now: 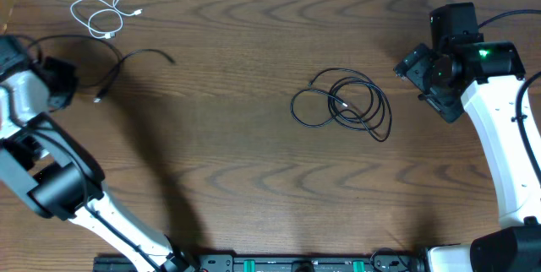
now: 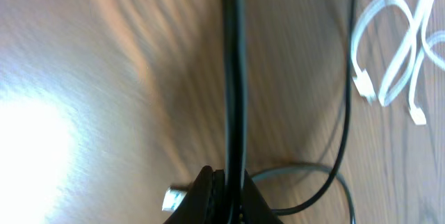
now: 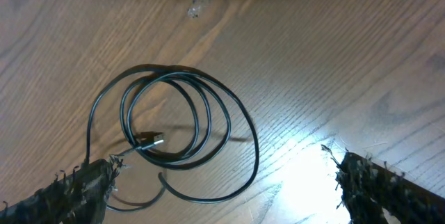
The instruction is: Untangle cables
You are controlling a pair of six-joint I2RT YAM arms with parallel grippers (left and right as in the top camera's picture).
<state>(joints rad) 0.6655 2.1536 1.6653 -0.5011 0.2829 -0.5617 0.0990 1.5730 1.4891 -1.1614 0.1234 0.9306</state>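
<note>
A short white cable lies looped at the far left; it also shows in the left wrist view. A black cable runs from my left gripper across the table near it. In the left wrist view my left gripper is shut on that black cable, which stretches straight ahead. A coiled black cable lies in the middle right; in the right wrist view the coil shows its plug end. My right gripper is open and empty to the right of it.
The wooden table fills the view. Thicker black leads run by the right arm base. A black rail with green connectors lies along the front edge.
</note>
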